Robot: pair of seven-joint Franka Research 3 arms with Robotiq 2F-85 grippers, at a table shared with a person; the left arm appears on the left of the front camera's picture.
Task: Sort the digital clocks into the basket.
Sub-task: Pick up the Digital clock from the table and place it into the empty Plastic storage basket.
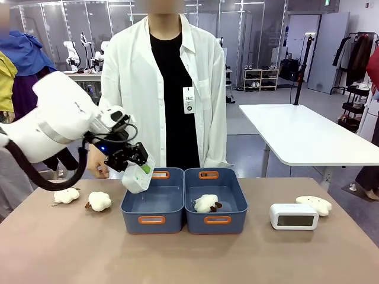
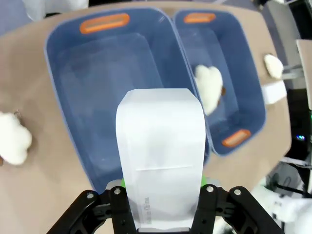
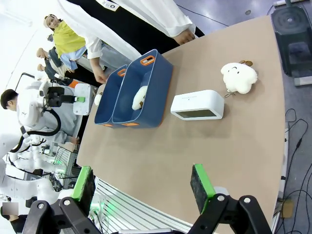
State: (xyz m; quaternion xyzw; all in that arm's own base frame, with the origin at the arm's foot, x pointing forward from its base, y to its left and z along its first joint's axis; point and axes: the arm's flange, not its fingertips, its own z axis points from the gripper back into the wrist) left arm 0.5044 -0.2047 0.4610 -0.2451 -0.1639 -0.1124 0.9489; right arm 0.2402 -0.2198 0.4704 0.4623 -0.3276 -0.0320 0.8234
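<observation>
My left gripper (image 1: 140, 170) is shut on one white digital clock (image 1: 138, 178) and holds it tilted in the air over the far left corner of the left blue basket (image 1: 151, 220). In the left wrist view that clock (image 2: 161, 146) sits between the green pads of the gripper (image 2: 162, 183), above the empty basket (image 2: 63, 73). The second digital clock (image 1: 294, 216) stands on the table right of the bins, display toward me. My right gripper (image 3: 141, 185) is open above the table's near edge, far from this clock (image 3: 197, 105).
The right blue bin (image 1: 217, 220) touches the left one and holds a cream plush toy (image 1: 206, 203). Two plush toys (image 1: 66, 195) (image 1: 99, 201) lie left of the bins, another plush (image 1: 314, 204) behind the standing clock. A person in a white coat (image 1: 133, 77) stands at the far edge.
</observation>
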